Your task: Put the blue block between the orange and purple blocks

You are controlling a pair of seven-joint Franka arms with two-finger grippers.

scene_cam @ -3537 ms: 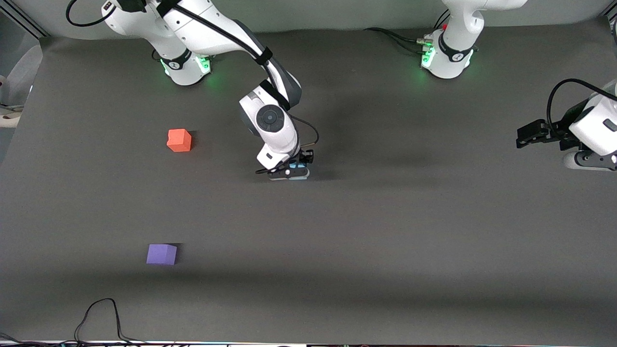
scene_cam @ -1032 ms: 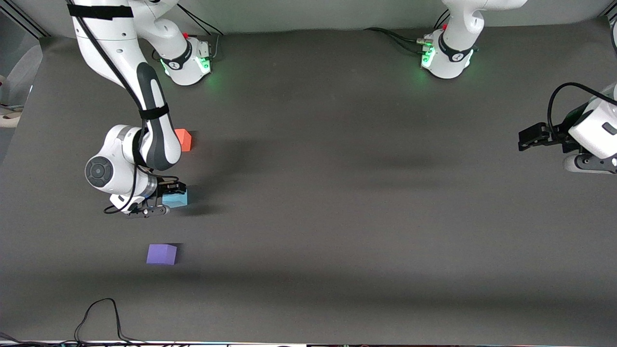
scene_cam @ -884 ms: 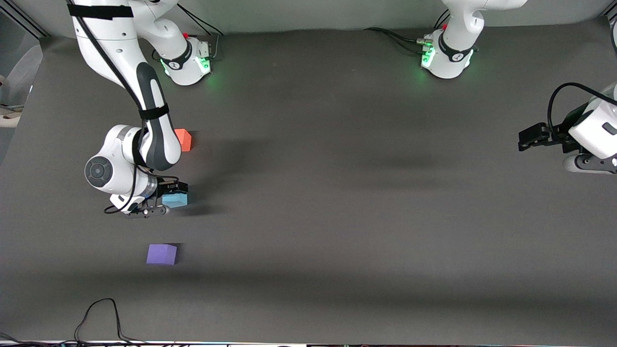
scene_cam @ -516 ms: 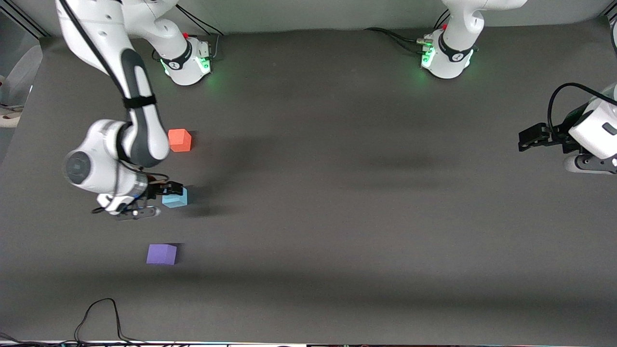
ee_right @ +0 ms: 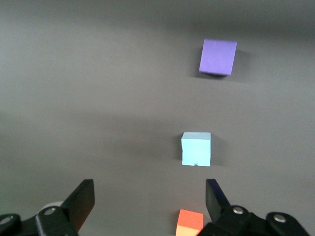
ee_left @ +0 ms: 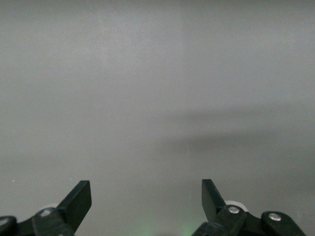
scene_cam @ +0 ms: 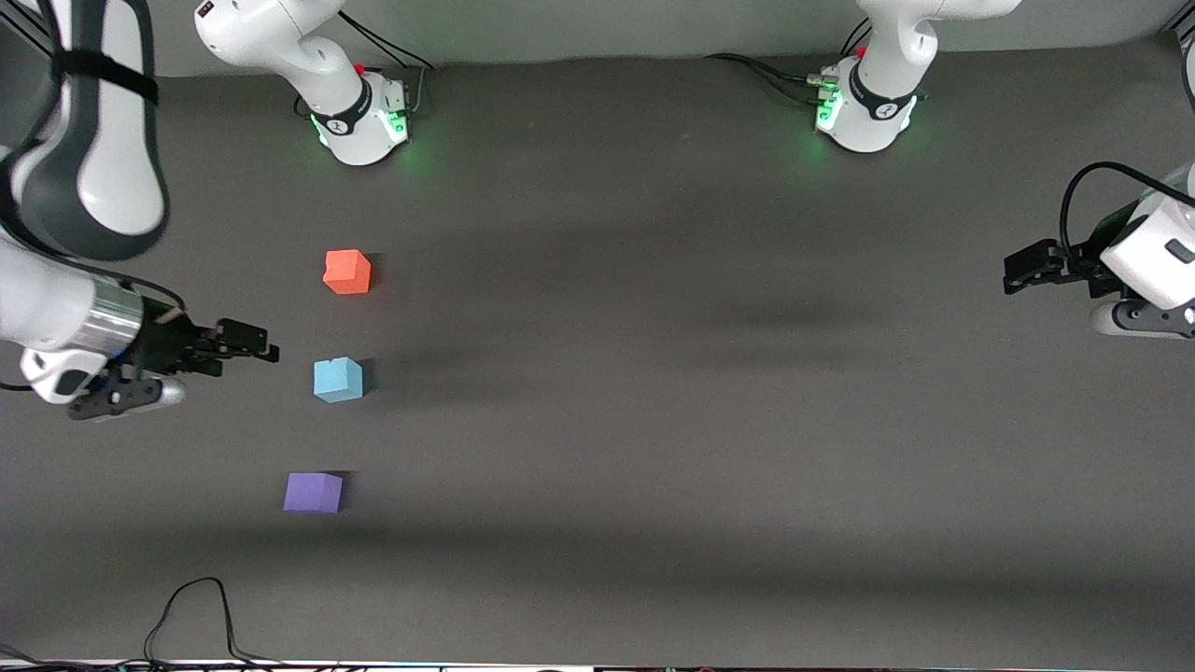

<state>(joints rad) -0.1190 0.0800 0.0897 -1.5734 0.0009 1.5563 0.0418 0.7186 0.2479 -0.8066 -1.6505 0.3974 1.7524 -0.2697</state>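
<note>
Withdrawn from the blue block (scene_cam: 338, 380), the right gripper (scene_cam: 245, 340) now hangs spread and empty above the table (scene_cam: 653, 420) at the right arm's end. That block sits between the orange block (scene_cam: 347, 272) and purple block (scene_cam: 314, 492). Left gripper (scene_cam: 1027, 266) waits, spread.

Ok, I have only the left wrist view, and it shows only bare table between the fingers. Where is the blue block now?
Observer: The blue block sits on the table between the orange block and the purple block, touching neither.
Operator: Does the right gripper hold it?
Observer: No. The right gripper is open and apart from the block, over the table toward the right arm's end.
Operator: And where is my left gripper?
Observer: The left gripper waits open at the left arm's end of the table, with no block near it.
</note>
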